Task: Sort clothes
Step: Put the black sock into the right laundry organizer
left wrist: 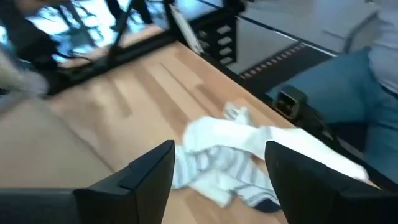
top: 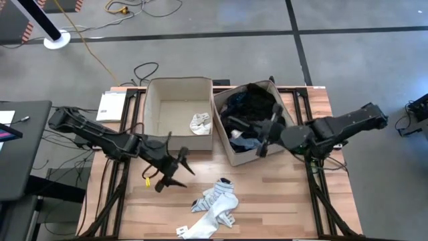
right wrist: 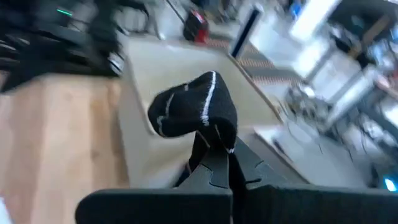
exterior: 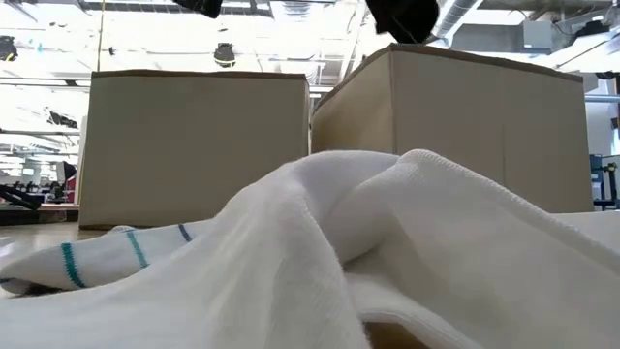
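Two beige bins stand at the table's far side. The left bin (top: 160,107) holds one white piece (top: 200,123); the right bin (top: 231,150) is filled with dark clothes (top: 251,107). A heap of white socks with grey and teal stripes (top: 215,204) lies on the table's near middle and fills the low view (exterior: 387,252). My left gripper (top: 183,171) hovers open just left of the heap, which shows beyond its fingers (left wrist: 230,155). My right gripper (top: 265,139) is over the right bin, shut on a black sock with thin white stripes (right wrist: 193,112). My right gripper pinches the black sock between its two shut fingers (right wrist: 217,165), at a bunched fold at the sock's lower end (right wrist: 208,138). The fingers come roughly level from the table's right side. The sock sits balled up beyond the fingertips, lifted clear above the right bin.
Bare wood lies left and right of the sock heap (top: 281,194). A white booklet (top: 110,106) lies at the table's far left corner. A small yellow object (top: 147,179) hangs by my left gripper. Cables run along the table's sides.
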Tool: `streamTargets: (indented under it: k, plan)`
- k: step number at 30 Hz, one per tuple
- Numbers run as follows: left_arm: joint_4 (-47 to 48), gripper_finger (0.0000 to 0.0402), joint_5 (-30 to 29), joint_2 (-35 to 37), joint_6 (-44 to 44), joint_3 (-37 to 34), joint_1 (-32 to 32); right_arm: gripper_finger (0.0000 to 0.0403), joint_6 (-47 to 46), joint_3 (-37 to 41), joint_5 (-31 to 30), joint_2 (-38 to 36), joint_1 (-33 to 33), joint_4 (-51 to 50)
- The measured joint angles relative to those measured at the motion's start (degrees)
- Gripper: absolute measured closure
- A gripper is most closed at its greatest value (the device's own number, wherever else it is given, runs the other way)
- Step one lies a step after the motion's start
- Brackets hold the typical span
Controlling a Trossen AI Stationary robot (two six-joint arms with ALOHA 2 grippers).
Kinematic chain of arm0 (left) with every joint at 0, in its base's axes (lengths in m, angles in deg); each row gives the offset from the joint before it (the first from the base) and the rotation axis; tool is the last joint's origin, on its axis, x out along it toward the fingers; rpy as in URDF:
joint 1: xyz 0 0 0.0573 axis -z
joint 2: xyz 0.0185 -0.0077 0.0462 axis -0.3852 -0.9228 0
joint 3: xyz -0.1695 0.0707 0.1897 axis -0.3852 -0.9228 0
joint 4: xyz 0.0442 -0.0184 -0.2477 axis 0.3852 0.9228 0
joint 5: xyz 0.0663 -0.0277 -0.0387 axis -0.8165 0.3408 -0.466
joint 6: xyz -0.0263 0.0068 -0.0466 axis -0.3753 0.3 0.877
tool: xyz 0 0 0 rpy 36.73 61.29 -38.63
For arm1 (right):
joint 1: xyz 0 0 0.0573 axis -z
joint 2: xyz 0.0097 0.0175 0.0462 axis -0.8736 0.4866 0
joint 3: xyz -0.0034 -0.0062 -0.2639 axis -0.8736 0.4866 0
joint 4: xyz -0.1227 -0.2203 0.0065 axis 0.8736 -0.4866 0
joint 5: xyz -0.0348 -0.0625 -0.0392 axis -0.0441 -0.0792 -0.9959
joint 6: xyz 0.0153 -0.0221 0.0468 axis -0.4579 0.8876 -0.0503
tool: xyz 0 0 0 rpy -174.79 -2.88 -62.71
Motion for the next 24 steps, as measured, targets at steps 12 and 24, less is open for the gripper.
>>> streamTargets:
  k: [12,24]
  plan:
    - [-5.6,0.0157,8.2,-12.3,-0.8,0.0,1.5,0.0403,-21.4,0.0,0.3,-3.1,5.9,-25.1]
    - [-9.5,0.0157,9.6,-16.4,0.0,0.0,1.4,0.0403,-36.4,0.7,7.2,-2.4,12.1,-44.2]
